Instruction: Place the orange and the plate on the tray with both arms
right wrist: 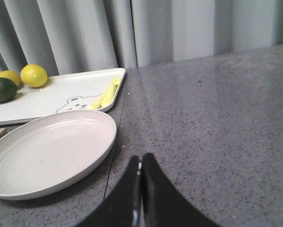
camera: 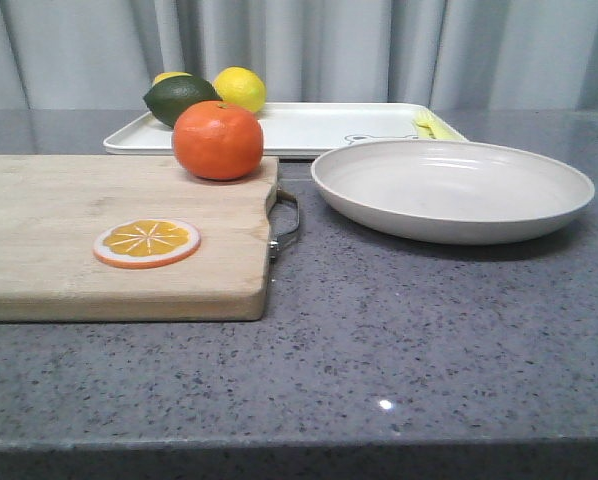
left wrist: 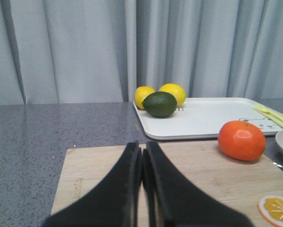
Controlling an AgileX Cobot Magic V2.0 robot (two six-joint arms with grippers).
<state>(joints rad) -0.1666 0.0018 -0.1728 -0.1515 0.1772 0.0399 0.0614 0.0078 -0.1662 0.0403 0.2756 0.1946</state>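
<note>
Front view: low, near surface (camera: 429,340) level, facing forward toward the curtain (camera: 379,50). Left wrist view: close above the cutting board (left wrist: 217,179), facing the tray (left wrist: 203,120). Right wrist view: low, beside the plate (right wrist: 47,156). All three share the tray.

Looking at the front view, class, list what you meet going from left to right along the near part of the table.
Flat orange slice with white rim → metal handle of the wooden cutting board → wide shallow off-white plate.
</note>
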